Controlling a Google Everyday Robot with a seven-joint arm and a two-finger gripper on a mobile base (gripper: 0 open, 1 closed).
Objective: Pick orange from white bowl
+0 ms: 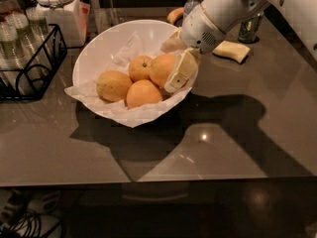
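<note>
Pincer (pixel 170 66) stood at the 3 o'clock side of the white bowl (pixel 99 48) on the worktop (pixel 237 133), fingers (pixel 181 73) spread. The orange (pixel 159 67) lay in the bowl between them, touching the nearer one from its 9 o'clock.

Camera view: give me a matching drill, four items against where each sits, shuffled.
Items
1. claw
2. water bottle
3. green can
4. wire rack

Places
A. at the left edge of the view
B. behind the white bowl, past its far rim
C. inside the bowl's right rim, beside the rightmost orange
D. upper right, partly hidden by the arm

Pairs: 1-C, 2-B, 3-D, 4-A
</note>
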